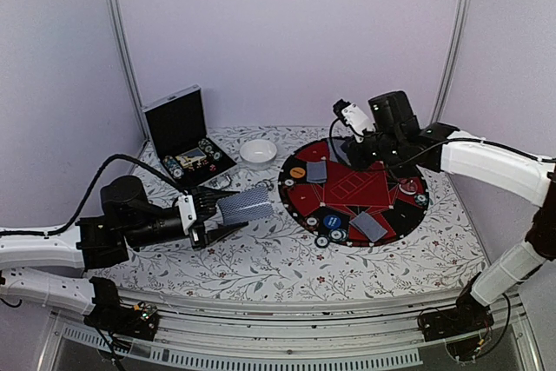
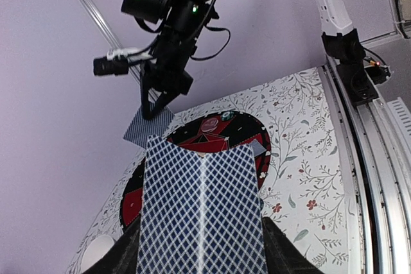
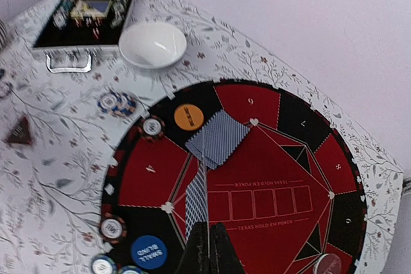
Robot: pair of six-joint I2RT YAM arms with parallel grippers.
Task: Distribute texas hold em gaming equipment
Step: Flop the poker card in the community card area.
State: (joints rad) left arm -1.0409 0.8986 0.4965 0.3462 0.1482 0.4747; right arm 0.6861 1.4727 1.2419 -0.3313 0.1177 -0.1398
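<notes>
At the left of the table, your left gripper [image 1: 226, 215] has its jaws clamped on a deck of cards [image 1: 246, 206], grey-blue backs up. The deck's free end stops just short of the round mat [image 1: 300, 206]. Toward you from the deck, the floral cloth [image 1: 261, 258] runs bare to the table's near rail [image 1: 287, 310], so that strip is your widest open room.

Behind the left gripper, the black case [image 1: 182, 132] stands open against the back wall. One white bowl [image 1: 258, 152] sits between the case and the mat, near both. The right wrist view shows a small cluster of chips [image 3: 115, 102] on the cloth just off the mat's rim; I cannot count them.

On the mat you have:
- one orange disc [image 1: 298, 173] at the left rim
- one blue disc [image 1: 336, 221] at the near rim
- two face-down card piles, one [image 1: 316, 171] beside the orange disc and one [image 1: 368, 226] near the front edge
- four rim chips [image 1: 312, 222] along the left and near rim
- one more chip [image 1: 420, 200] at the right rim

The mat's right rim lies close to the table's right edge (little slack there).

Your right gripper [image 3: 209, 248] is closed on a single card [image 3: 196, 203]. It holds the card on edge over the red centre, and the card's far end is near the pile by the orange disc.
</notes>
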